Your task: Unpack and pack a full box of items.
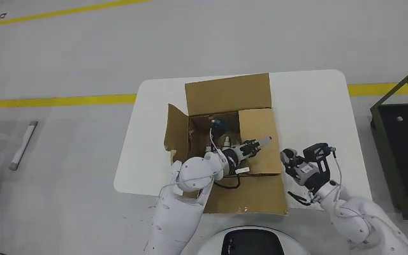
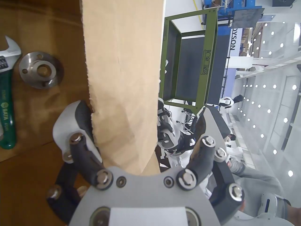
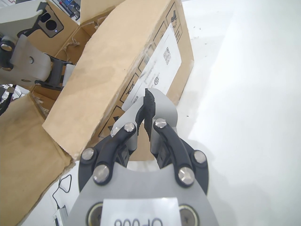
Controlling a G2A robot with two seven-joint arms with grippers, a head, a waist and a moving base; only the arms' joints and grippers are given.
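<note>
An open cardboard box (image 1: 227, 94) stands in the middle of the white table (image 1: 319, 102). My left gripper (image 1: 258, 145) is over the box's right flap (image 1: 259, 140), open. Its fingers straddle that flap (image 2: 122, 59): one finger (image 2: 77, 118) is inside the box, the other (image 2: 202, 123) outside. On the box floor lie a green-handled wrench (image 2: 7, 95) and a round metal flange (image 2: 41, 70). My right gripper (image 1: 288, 155) is over the table just right of the box, shut on nothing, its tips (image 3: 147, 102) close to the labelled side wall (image 3: 164, 55).
A green metal cart (image 1: 389, 146) stands off the table's right side. A black cable (image 3: 61, 189) with a small adapter lies on the table near the box's front corner. Bare tabletop (image 3: 247, 71) stretches to the right of the box.
</note>
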